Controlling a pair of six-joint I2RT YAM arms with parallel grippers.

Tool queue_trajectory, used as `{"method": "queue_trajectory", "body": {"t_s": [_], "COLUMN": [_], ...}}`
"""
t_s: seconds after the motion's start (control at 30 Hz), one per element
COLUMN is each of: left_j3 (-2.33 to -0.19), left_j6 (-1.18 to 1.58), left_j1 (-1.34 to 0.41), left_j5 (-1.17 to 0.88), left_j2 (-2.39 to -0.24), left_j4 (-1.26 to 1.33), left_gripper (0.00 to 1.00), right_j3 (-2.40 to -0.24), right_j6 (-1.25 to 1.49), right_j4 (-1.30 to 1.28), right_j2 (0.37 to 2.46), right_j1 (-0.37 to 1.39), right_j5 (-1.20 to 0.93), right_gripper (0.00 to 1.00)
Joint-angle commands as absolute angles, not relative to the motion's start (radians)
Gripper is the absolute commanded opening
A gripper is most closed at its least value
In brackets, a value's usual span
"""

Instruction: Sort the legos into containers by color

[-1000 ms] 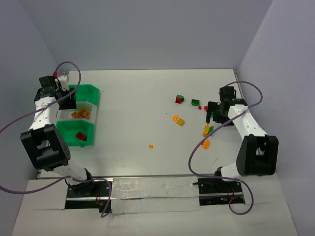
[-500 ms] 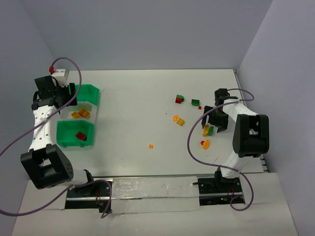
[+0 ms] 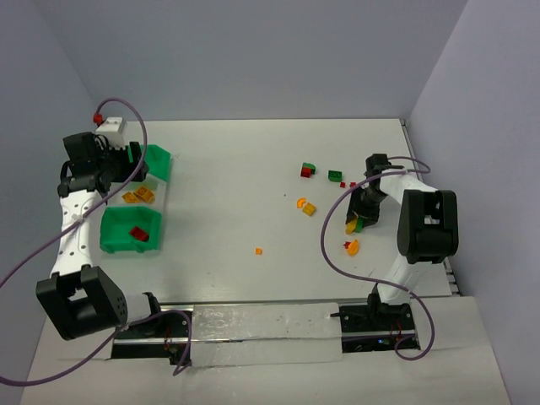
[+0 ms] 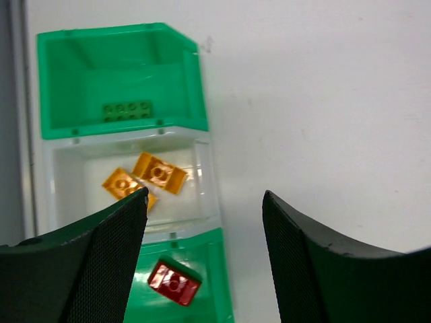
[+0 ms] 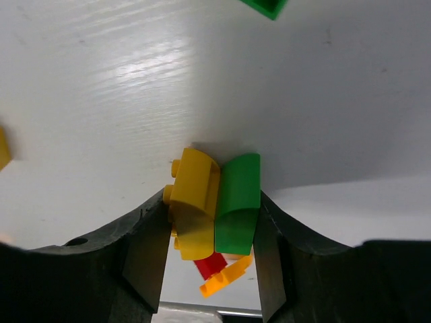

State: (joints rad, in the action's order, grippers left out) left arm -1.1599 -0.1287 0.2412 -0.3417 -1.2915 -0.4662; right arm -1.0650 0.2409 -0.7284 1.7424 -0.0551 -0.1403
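1. The white table (image 3: pixel 236 190) is one flat, matte surface.
2. At its left side stand the containers (image 3: pixel 118 243), three joined bins in a row: green, whitish, green.
3. Towards the far right, a red brick (image 3: pixel 305 173) touches a green rounded brick (image 3: pixel 310 167); a dark green brick (image 3: pixel 335 176) and a tiny red piece (image 3: pixel 343 184) lie near.
4. An orange curved piece (image 3: pixel 300 202) lies just beside a yellow square brick (image 3: pixel 310 209).
5. A yellow rounded brick (image 5: pixel 194 202) and a green curved brick (image 5: pixel 237 202) lie touching, side by side.
6. Near them, an orange bit (image 3: pixel 353 246) touches a small red bit (image 3: pixel 346 245).
7. A tiny orange stud (image 3: pixel 258 251) lies alone near the middle.

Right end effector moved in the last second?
Yes. The right end effector came toward the arm bases, away from the green lego beyond it, and now clamps the yellow-and-green lego pair.
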Motion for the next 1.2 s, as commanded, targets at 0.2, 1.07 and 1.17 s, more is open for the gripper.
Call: {"method": "queue_trajectory", "body": {"t_s": [0.2,1.07,1.17], "left_j3": [-1.114,-1.063,-1.075], "left_j6": [-0.029,0.515,0.506], "left_j1": [0.169,-0.337,-0.359], "left_j5": [-0.715,-0.766,-0.747], "left_j2": [-1.235,-1.359,-1.368], "left_j4": [-0.413,0.021,0.012], "left_gripper": [0.75,0.84,0.84], "right_j3": [-1.24,-1.577,-1.606], "right_j6": [0.321,0.721,0.737], "right_j4": [-0.678,-0.423,-0.429], "right_j2": [1.638,1.632,1.648], "right_j1": [-0.009,0.624,0.637], "right_j5": [-0.389,-0.245,-0.241], "right_gripper": [0.42,0.43,0.44]}}
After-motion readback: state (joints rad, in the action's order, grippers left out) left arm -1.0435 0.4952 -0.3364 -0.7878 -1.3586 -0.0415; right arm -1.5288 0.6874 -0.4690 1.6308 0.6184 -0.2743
